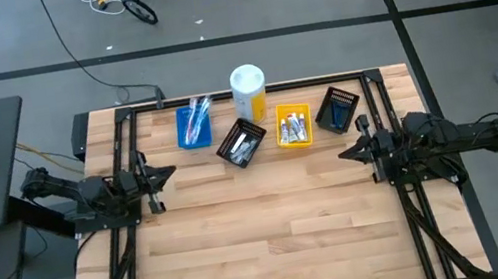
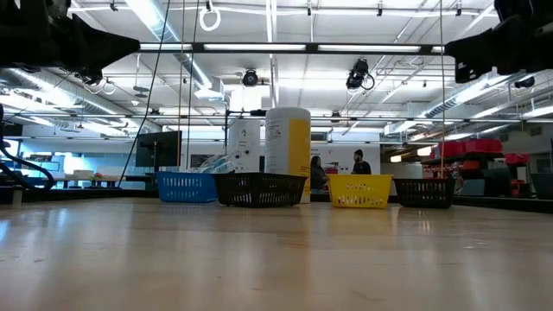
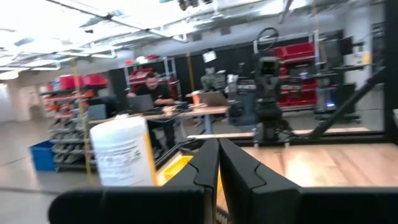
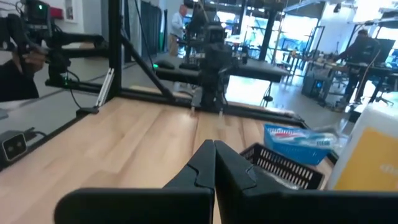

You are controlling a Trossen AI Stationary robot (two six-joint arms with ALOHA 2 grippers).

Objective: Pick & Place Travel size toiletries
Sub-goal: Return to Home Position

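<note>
Homing looks nearly finished, to judge by both arms held folded at the tabletop (image 1: 267,248) sides. The left gripper (image 1: 166,174) is pinched narrow and holds nothing; in its wrist view the fingers (image 3: 205,165) meet. Ahead of its tip and toward the far edge sits the blue bin (image 1: 193,126) with toothbrushes (image 1: 197,115). Beyond that is a black bin (image 1: 242,145) of pale toiletries (image 1: 243,146), with the cylinder (image 1: 249,91) behind it. Nearer the right gripper (image 1: 345,155) are the yellow bin (image 1: 294,128) holding tubes (image 1: 295,130) and a second black bin (image 1: 338,109) just past its tip. This gripper too is closed down narrow and empty.

To end well, I would keep both grippers closed and settle each arm slowly and squarely. They should stay back from the bin row so no finger clips a rim or the cylinder.

What the second black bin holds is hard to make out from above. The low view shows bin walls, with the contents hidden behind them except the toothbrush packs sticking up from the blue bin, and cuts both arms off at its top. Each wrist view has its own fingers blocking the nearest bins.
</note>
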